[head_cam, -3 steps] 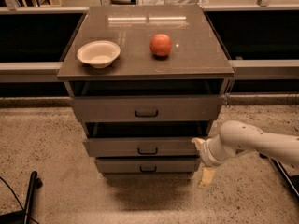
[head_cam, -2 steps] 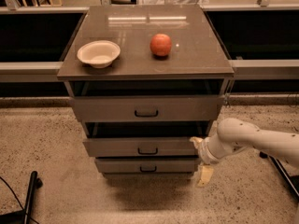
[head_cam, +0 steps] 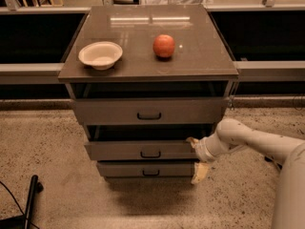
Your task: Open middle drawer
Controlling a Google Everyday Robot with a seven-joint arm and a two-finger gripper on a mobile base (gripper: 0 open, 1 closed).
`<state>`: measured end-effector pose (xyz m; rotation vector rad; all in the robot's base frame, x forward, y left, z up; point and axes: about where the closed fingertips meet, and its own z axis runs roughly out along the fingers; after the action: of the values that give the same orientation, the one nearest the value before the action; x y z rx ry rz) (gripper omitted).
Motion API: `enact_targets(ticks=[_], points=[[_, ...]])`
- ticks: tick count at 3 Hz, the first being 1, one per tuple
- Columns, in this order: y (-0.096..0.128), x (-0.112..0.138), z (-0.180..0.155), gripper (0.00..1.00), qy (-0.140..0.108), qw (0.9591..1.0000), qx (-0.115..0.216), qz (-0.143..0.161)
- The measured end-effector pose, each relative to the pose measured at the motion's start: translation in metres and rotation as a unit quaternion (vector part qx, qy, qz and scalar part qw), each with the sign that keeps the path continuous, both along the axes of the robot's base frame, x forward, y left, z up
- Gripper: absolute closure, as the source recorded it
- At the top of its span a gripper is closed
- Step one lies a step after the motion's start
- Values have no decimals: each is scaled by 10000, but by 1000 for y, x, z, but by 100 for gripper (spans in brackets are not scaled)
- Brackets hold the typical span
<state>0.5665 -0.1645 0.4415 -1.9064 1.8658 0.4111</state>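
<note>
**Middle drawer** (head_cam: 119,150): second of three in the cabinet (head_cam: 147,61), a dark gap above its front. The gripper (head_cam: 196,156) sits at the front's right end, jaws spread, grasping nothing. The front is rigid and likely slides easily. Best hold: the central loop handle (head_cam: 150,154).

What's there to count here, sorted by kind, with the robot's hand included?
Drawers: 3 (top drawer, middle drawer, bottom drawer)
White bowl: 1, on the cabinet top
Red-orange fruit: 1, on the cabinet top
Gripper: 1, open, at the middle drawer's right end
Total: 6
</note>
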Motion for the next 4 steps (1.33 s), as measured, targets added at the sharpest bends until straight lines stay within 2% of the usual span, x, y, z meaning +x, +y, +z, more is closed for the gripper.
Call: enact_targets(ticks=[1,2,3,4], points=[[10,28,-13,0,-235,9994,251,-97],[10,41,-11,0,-412,9985,296,-188],[17,47,-16,18,-402,9987,275,-146],[20,47,-19,49,-345,9992,184,-102]])
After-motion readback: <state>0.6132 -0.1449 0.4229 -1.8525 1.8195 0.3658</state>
